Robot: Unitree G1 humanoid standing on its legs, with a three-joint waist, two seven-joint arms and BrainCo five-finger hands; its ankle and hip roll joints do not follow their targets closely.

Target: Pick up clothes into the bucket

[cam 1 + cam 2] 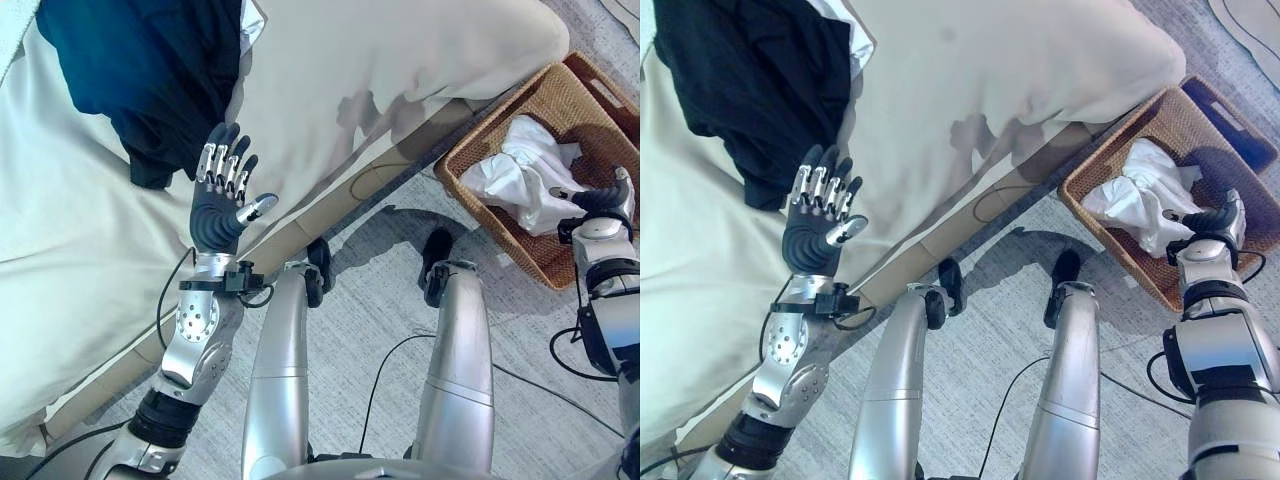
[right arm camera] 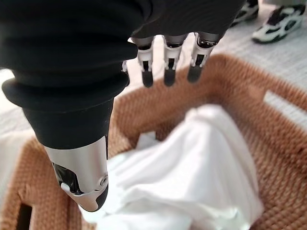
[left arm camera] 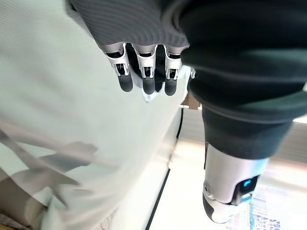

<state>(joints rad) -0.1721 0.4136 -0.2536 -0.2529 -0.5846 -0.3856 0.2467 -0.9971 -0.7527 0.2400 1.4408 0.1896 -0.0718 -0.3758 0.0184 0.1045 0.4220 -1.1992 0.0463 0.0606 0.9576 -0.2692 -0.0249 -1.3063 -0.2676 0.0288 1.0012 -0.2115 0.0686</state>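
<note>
Woven brown wicker basket on the grey carpet beside the bed, its far corner cut off by the picture edge in the left eye view. Crumpled white garment inside, heaped against the near wall, part of it hidden behind the right hand. Right hand above the basket, fingers straight and relaxed over the white cloth, holding nothing; no contact with the garment visible in the wrist view. Pair of shoes on the floor past the basket, half cut off at the top of that view.

Dark navy garment spread on the pale bedcover, near the upper corner of the bed, its top running out of the picture. Left hand just beside the lower edge of that garment, fingers extended, thumb out to the side, gripping nothing. The fingertips hover well above the dark cloth, not touching it. Pale sheet blurred and close in the left wrist view, dark garment partly in sight behind the fingers.
</note>
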